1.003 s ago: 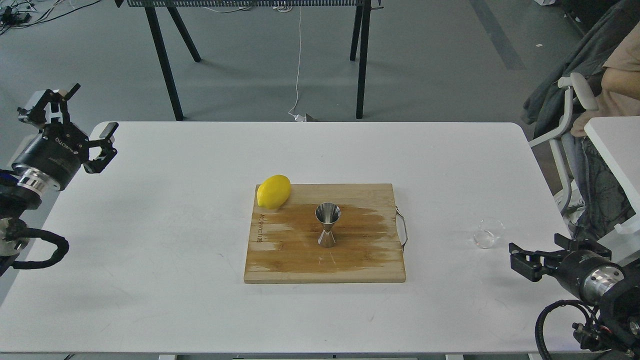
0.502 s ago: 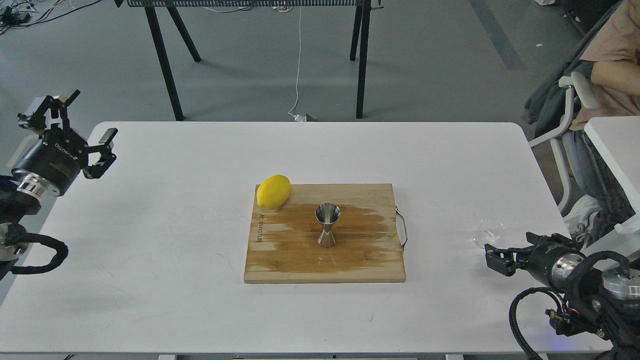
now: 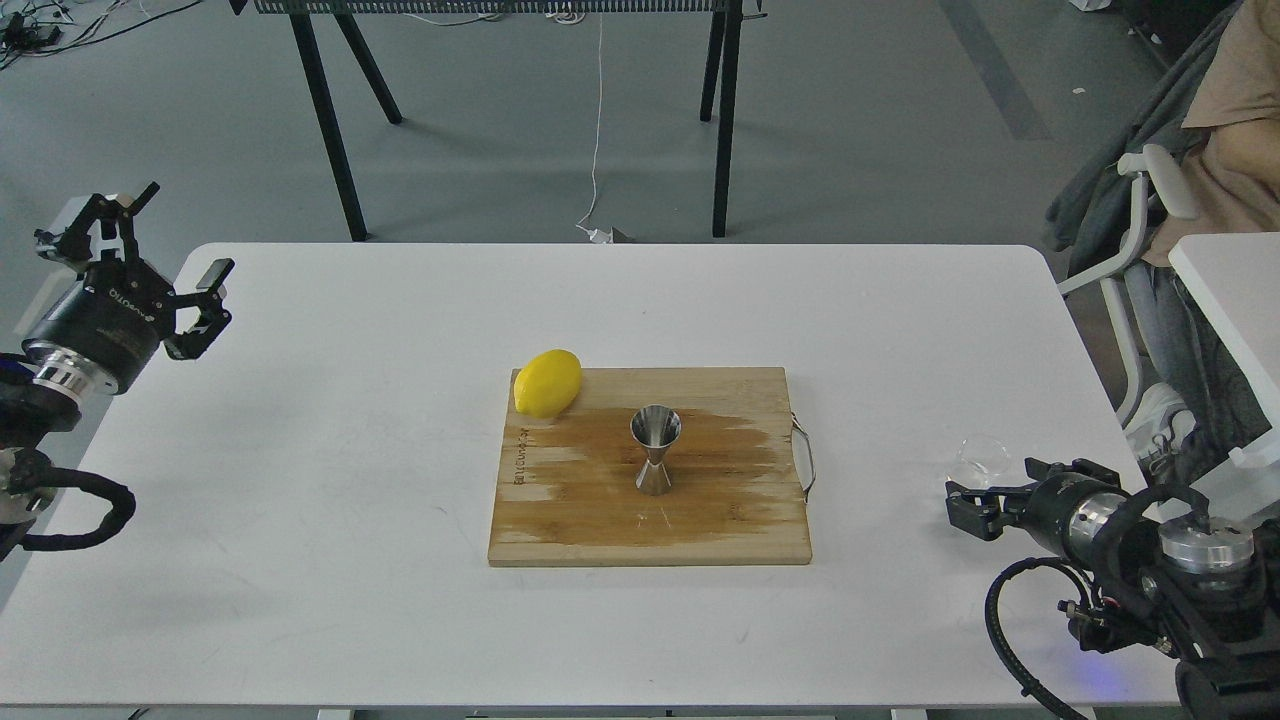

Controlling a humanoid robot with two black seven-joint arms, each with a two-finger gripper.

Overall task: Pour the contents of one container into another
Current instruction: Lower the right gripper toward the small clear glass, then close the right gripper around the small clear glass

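The clear glass cup [image 3: 980, 458] stands on the white table [image 3: 350, 500] near its right edge. My right gripper [image 3: 1000, 486] lies low just in front of the cup and points left. Its fingers are apart, one dark finger [image 3: 968, 505] reaching below the cup; it looks open and holds nothing. The steel hourglass jigger [image 3: 655, 450] stands upright in the middle of the wooden cutting board [image 3: 720, 530]. My left gripper [image 3: 176, 232] hangs open over the table's far left corner, well away from both.
A yellow lemon [image 3: 547, 382] rests on the board's back left corner. The board has a metal handle [image 3: 805, 460] on its right side. A second white table [image 3: 1230, 300] and a seated person [image 3: 1235, 120] are at the right.
My right arm has moved left and a little down, bringing its gripper next to the glass cup. The left gripper has sunk slightly. The jigger, lemon and cup have not moved.
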